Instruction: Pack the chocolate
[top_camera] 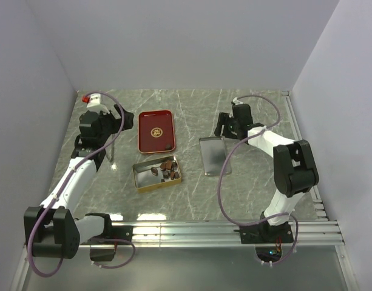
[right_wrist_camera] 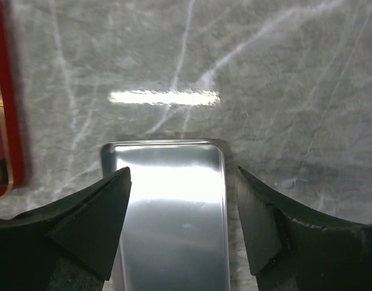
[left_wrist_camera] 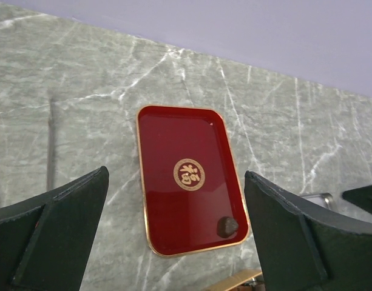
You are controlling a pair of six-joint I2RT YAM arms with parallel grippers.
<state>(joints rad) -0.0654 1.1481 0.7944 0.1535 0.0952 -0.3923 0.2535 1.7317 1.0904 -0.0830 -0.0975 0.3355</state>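
Table (top_camera: 192, 200): grey-green marble look, smooth, semi-gloss, shows lamp glare. Red tray (left_wrist_camera: 173, 139): glossy, lacquer-like, with a gold rim. Tin (top_camera: 143, 180): gold metal, satin sheen. Lid (right_wrist_camera: 173, 206) at the tin's 3 o'clock: bare silver metal, mirror-bright. Chocolate (left_wrist_camera: 227, 226): dark brown, dull matt. Left hand (left_wrist_camera: 176, 182) and right hand (right_wrist_camera: 182, 182): matt black, plastic-looking.

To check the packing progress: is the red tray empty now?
Not empty. One chocolate piece lies in a corner of the red tray.
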